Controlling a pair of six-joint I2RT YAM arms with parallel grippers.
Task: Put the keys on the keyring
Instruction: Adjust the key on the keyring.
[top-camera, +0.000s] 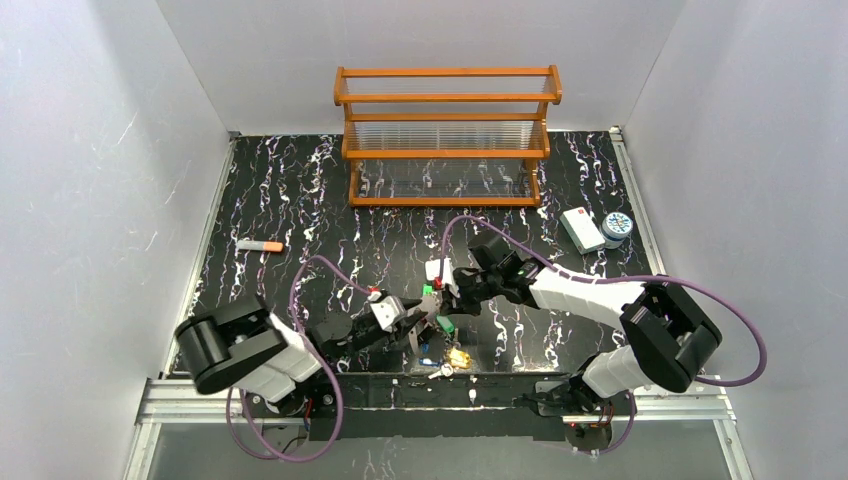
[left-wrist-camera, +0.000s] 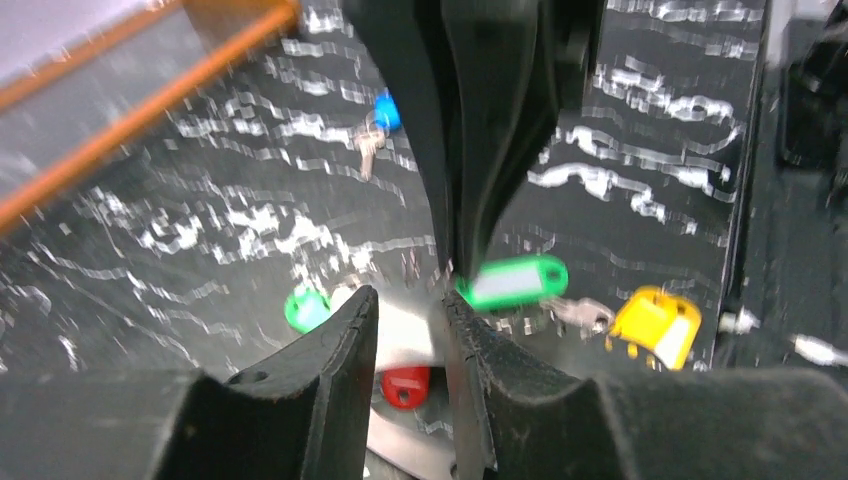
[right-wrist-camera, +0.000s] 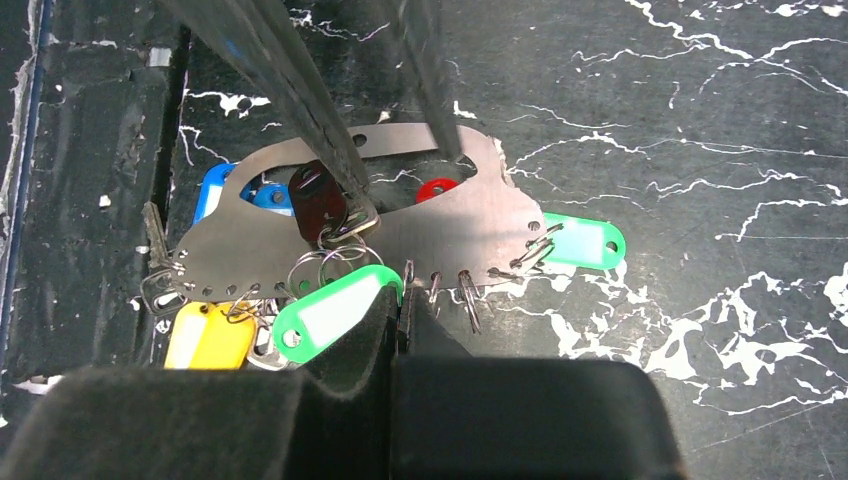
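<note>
Right wrist showed your right claw (right-wrist-camera: 403, 292) closed at the keyring (right-wrist-camera: 470, 225), left claw (left-wrist-camera: 410, 305) apart. Mid-threading, you probably needed the keys (right-wrist-camera: 330, 312) beside it.

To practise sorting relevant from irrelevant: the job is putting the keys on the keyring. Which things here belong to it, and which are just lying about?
Belong to the job:
keys with coloured tags
metal keyring

Just lying about:
wooden rack
white box
round tin
orange-tipped stick
</note>
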